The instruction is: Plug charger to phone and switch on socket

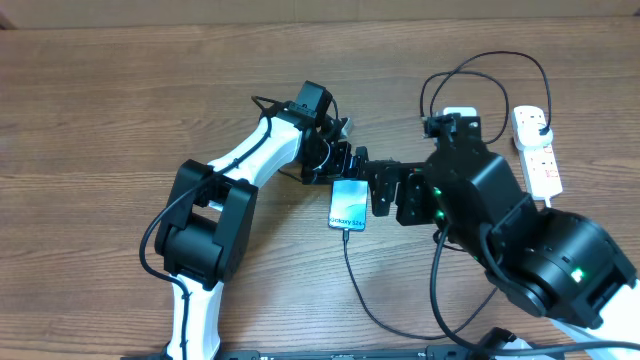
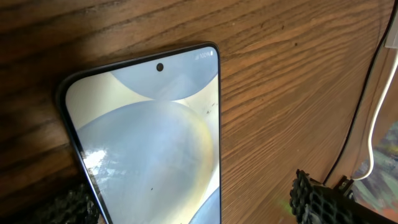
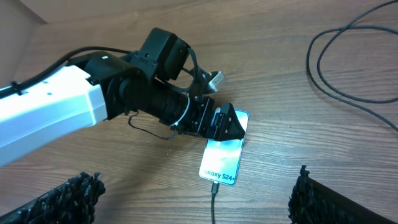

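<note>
The phone (image 1: 348, 204) lies flat on the desk (image 1: 120, 100), near the middle, screen up and lit. In the right wrist view the word "Galaxy" stands on the screen near its lower end. The charger (image 3: 214, 190) meets the bottom edge of the phone with its small tip. In the overhead view its black cable runs from there toward the near edge of the desk. The left claw (image 3: 229, 126) is over the top end of the phone. It is open: in its own camera the fingers (image 2: 317, 202) are apart, with the phone between them. The right claw (image 1: 380, 188) is high above the desk, well clear of the phone, also open, fingers wide. The socket (image 1: 537, 152) lies well apart at the far right, with a black plug in it.
</note>
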Action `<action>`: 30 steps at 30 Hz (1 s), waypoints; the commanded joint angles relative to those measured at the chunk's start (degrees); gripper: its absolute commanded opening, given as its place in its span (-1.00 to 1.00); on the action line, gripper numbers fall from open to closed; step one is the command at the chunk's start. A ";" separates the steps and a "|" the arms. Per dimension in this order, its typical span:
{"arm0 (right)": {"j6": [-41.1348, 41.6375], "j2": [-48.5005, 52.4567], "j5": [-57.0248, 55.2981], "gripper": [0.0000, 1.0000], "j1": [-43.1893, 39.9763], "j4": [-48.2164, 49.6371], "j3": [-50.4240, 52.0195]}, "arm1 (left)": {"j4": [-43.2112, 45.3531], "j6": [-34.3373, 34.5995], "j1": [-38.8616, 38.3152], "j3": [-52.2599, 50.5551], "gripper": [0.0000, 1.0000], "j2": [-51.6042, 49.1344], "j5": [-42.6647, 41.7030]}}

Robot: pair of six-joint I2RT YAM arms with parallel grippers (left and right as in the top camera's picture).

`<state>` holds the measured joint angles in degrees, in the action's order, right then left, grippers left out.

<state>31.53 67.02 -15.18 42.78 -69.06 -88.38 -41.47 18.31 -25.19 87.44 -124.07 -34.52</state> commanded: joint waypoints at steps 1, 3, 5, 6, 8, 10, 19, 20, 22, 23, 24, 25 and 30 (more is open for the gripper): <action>0.22 1.07 0.48 1.00 -0.11 0.17 0.26 | -0.61 0.11 0.42 -2.32 1.00 -4.09 10.14; 0.22 1.60 2.05 1.00 -0.11 0.24 0.26 | -0.66 0.13 0.42 -2.32 1.00 -4.09 10.60; 0.20 2.16 3.54 1.00 -0.11 0.42 0.26 | -0.66 0.13 0.42 -2.32 1.00 -4.09 10.73; 0.20 2.43 3.72 1.00 -0.11 0.42 0.26 | -0.66 0.13 0.42 -2.32 0.99 -4.09 10.75; 0.20 2.80 3.72 1.00 -0.11 0.39 0.26 | -0.68 0.13 0.42 -2.32 1.00 -4.09 10.75; 0.20 3.10 3.72 1.00 -0.11 0.42 0.26 | -0.68 0.11 0.42 -2.32 0.99 -4.09 10.75; 0.20 3.93 3.69 0.92 -0.11 2.27 0.26 | -3.72 0.11 1.44 -2.01 1.00 -2.89 10.69; 0.20 3.91 3.65 0.64 -0.11 2.19 0.24 | -3.85 -0.42 2.40 -1.92 1.00 -1.51 10.71; 0.22 3.69 3.28 0.41 -0.17 1.84 0.24 | -4.66 -1.03 3.89 -1.64 1.00 1.31 10.73; 0.24 3.56 2.58 0.25 -0.31 1.44 0.22 | -5.14 -1.79 4.83 -1.53 1.00 3.45 10.73; 0.26 3.50 2.16 0.12 -0.57 1.18 0.22 | -5.53 -2.58 5.77 -1.44 1.00 5.75 10.82; 0.55 3.50 1.70 0.00 -1.27 0.74 0.22 | -5.86 -3.10 6.67 -1.44 0.99 8.31 11.19; 11.06 3.50 -5.09 -0.59 -10.56 -7.04 0.20 | -8.02 -3.10 10.97 -1.44 0.99 29.94 20.15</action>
<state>36.21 70.94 -14.85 37.76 -73.67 -88.38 -48.82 16.64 -15.53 85.08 -109.86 -21.69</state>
